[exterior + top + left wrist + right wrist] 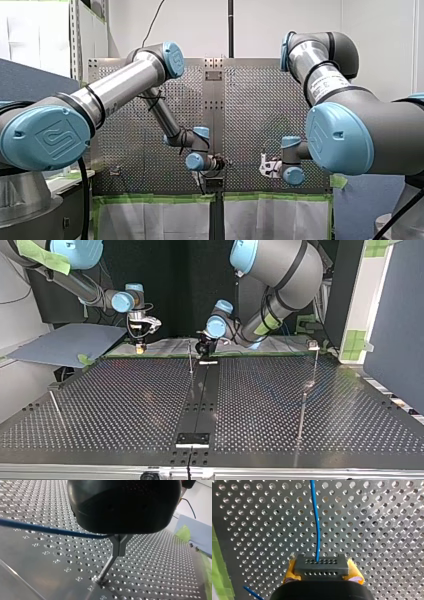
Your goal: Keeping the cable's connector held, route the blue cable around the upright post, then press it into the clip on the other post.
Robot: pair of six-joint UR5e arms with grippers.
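In the right wrist view my right gripper is shut on the dark grey connector, with a yellow pad on each side. The blue cable leaves the connector and runs straight ahead over the perforated table. In the left wrist view the blue cable runs taut up to my left gripper's black housing, which hides the fingers. Right there stands a thin post with a forked clip, and the cable meets the fork's top. In the top view my left gripper sits beside the centre post.
More thin posts stand on the perforated table: one at the top view's right, one nearer the camera, and a leaning one at its left. A grey board lies beside my right gripper. Green tape lines the table's edge.
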